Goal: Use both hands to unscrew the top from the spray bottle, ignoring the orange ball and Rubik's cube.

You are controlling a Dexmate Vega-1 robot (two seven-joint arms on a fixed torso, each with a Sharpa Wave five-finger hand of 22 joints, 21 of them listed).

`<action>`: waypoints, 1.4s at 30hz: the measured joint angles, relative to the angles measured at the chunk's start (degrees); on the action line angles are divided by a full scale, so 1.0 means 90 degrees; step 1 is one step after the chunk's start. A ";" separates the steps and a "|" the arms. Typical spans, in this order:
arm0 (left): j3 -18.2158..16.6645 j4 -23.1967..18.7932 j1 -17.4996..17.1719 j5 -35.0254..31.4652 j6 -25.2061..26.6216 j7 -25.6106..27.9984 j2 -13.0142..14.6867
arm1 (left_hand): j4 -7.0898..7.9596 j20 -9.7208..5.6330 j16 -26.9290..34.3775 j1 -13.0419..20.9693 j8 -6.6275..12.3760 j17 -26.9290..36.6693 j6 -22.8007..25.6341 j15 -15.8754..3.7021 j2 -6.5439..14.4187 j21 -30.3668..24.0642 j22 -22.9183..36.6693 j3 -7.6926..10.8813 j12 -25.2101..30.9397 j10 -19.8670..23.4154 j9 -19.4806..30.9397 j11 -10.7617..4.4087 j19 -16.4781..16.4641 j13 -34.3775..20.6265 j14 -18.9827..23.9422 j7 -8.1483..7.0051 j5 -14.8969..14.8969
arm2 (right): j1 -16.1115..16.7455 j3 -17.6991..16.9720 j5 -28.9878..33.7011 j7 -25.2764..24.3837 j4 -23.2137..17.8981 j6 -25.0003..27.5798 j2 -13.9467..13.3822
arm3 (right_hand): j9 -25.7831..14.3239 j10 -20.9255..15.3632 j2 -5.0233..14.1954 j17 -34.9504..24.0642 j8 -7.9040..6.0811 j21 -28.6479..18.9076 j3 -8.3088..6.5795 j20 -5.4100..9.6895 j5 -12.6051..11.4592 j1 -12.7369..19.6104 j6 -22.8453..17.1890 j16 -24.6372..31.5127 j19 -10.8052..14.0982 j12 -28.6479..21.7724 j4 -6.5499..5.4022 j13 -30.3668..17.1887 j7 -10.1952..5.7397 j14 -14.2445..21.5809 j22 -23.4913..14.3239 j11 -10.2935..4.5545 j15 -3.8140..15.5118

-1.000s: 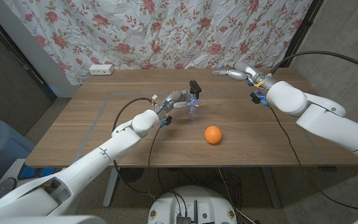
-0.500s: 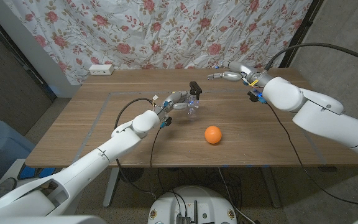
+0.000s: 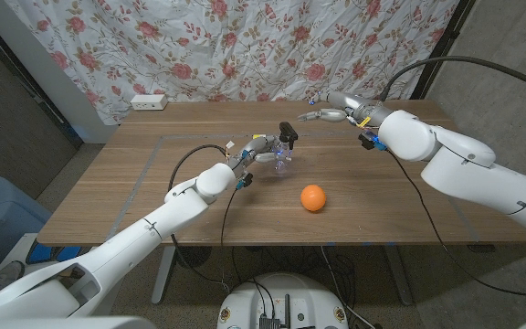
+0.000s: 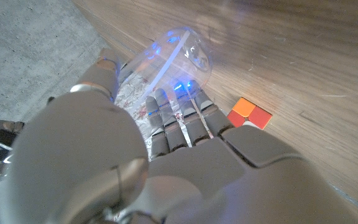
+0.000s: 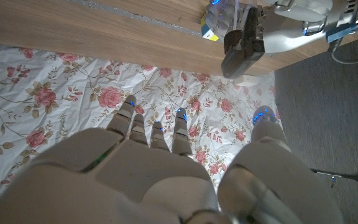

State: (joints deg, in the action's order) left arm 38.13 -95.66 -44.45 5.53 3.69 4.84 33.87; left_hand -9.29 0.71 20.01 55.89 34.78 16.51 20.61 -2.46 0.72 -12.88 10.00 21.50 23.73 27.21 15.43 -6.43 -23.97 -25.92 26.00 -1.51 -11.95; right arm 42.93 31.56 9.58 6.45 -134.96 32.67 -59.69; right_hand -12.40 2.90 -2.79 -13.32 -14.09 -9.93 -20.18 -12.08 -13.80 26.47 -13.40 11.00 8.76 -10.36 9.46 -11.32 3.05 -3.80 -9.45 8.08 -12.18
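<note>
I'm looking down on a wooden table (image 3: 199, 196) with a thin pale line marked as a rectangle on its top, and behind it hangs a white curtain (image 3: 245, 46) printed with red roses; a white power strip (image 3: 149, 102) lies on the table's far edge near the curtain, and grey walls close in on both sides. I'll place everything from the spray bottle (image 3: 283, 157), which stands upright around the middle of the table: a clear body with a black spray top (image 3: 287, 132). My left hand (image 3: 261, 148) is right against the bottle and grips its clear body, which in the left wrist view I see as the rounded plastic wrapped by the fingers (image 4: 179, 121). In that same view the Rubik's cube (image 4: 250, 113) sits on the wood just past the bottle, showing orange and red squares. The orange ball (image 3: 312, 197) rests on the table nearer to me than the bottle and apart from it. My right hand (image 3: 331, 111) hovers beyond the bottle toward the curtain, near the black top but not touching it, holding nothing with its fingers spread; the right wrist view shows those fingers apart with the black top just ahead of them.
</note>
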 measured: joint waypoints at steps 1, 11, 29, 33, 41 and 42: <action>0.0000 0.0000 0.0000 -0.0002 0.0018 0.0006 0.0000 | 0.0000 0.0000 0.0000 0.0000 0.0000 -0.0004 0.0000 0.0000 0.0000 0.0000 0.0000 0.0000 0.0000 0.0000 -0.0004 0.0000 0.0000 0.0000 0.0000 0.0000 0.0000 | -0.0018 0.0021 0.0000 0.0000 -0.0006 0.0000 0.0008 | 0.0000 0.0000 0.0000 0.0000 0.0000 0.0000 0.0000 0.0000 0.0000 0.0000 0.0000 0.0000 0.0000 0.0000 0.0000 0.0000 0.0000 0.0000 0.0000 0.0000 0.0000; 0.0003 -0.0032 0.0000 -0.0023 0.0179 0.0066 -0.0002 | -0.0009 0.0000 0.0000 0.0050 0.0010 -0.0004 -0.0001 -0.0014 0.0050 0.0043 0.0000 -0.0009 -0.0006 -0.0002 -0.0031 0.0001 0.0000 -0.0029 0.0014 0.0001 0.0000 | -0.0236 0.0318 0.0220 0.0159 -0.0042 0.0091 0.0117 | 0.0001 0.0022 -0.0066 0.0000 0.0000 0.0000 0.0027 0.0000 0.0000 -0.0069 -0.0045 0.0000 0.0001 0.0000 -0.0026 0.0000 -0.0045 -0.0022 0.0000 0.0022 -0.0023; 0.0054 -0.0128 0.0056 -0.0032 0.0377 0.0101 -0.0038 | -0.0027 0.0000 -0.0005 0.0049 0.0028 -0.0034 -0.0002 -0.0035 0.0049 0.0066 -0.0001 -0.0026 -0.0006 0.0012 -0.0057 -0.0013 0.0000 -0.0029 0.0034 0.0003 0.0001 | -0.0698 0.0938 0.1564 0.1257 0.0037 0.0677 0.0449 | -0.0029 0.0021 -0.0091 -0.0011 0.0000 0.0000 0.0079 -0.0012 0.0031 -0.0178 -0.0069 0.0028 -0.0056 0.0000 -0.0079 0.0000 -0.0021 -0.0021 0.0000 0.0022 -0.0023; 0.0060 -0.0129 0.0065 -0.0031 0.0386 0.0101 -0.0041 | -0.0027 0.0000 -0.0005 0.0048 0.0028 -0.0034 -0.0013 -0.0034 0.0048 0.0067 -0.0001 -0.0027 -0.0007 0.0012 -0.0060 -0.0012 0.0000 -0.0052 0.0034 0.0013 0.0000 | -0.0778 0.1050 0.1716 0.1374 0.0083 0.0725 0.0527 | -0.0029 0.0021 -0.0063 -0.0016 0.0000 0.0000 0.0079 -0.0012 0.0031 -0.0206 -0.0069 0.0028 -0.0056 -0.0030 -0.0079 0.0000 -0.0021 -0.0021 0.0000 0.0023 -0.0023; 0.0074 -0.0108 0.0080 -0.0024 0.0386 0.0101 -0.0052 | -0.0036 0.0000 -0.0005 0.0047 0.0073 -0.0033 -0.0006 -0.0035 0.0047 0.0067 -0.0001 -0.0036 -0.0012 0.0036 -0.0059 -0.0037 0.0000 -0.0060 0.0035 0.0007 0.0001 | -0.0888 0.1203 0.2058 0.1694 0.0177 0.0795 0.0665 | -0.0029 0.0020 -0.0058 -0.0016 0.0000 0.0000 0.0053 -0.0011 0.0031 -0.0210 -0.0068 0.0028 -0.0056 -0.0030 -0.0105 0.0000 -0.0022 -0.0021 0.0000 0.0023 -0.0023; 0.0074 -0.0105 0.0080 -0.0024 0.0386 0.0102 -0.0053 | -0.0036 0.0000 -0.0005 0.0047 0.0073 -0.0033 0.0002 -0.0034 0.0047 0.0067 -0.0001 -0.0036 -0.0013 0.0037 -0.0059 -0.0037 0.0000 -0.0060 0.0034 -0.0001 0.0001 | -0.0890 0.1206 0.2058 0.1694 0.0178 0.0795 0.0667 | -0.0029 0.0020 -0.0058 -0.0015 0.0000 0.0000 0.0053 -0.0011 0.0031 -0.0210 -0.0068 0.0028 -0.0056 -0.0030 -0.0105 0.0000 -0.0022 -0.0021 0.0000 0.0022 -0.0023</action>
State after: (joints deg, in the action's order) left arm 38.80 -96.61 -43.72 5.32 7.17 5.75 33.39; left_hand -9.62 0.71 19.97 56.31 35.44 16.22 20.62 -2.77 1.15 -12.28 9.99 21.18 23.61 27.54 14.90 -6.77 -23.97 -26.46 26.31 -1.52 -11.94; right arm 34.93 42.41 28.10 21.70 -133.35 39.82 -53.68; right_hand -12.66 3.08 -3.31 -13.46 -14.09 -9.93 -19.70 -12.18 -13.52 24.58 -14.02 11.26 8.26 -10.63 8.52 -11.32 2.86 -3.99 -9.45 8.28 -12.39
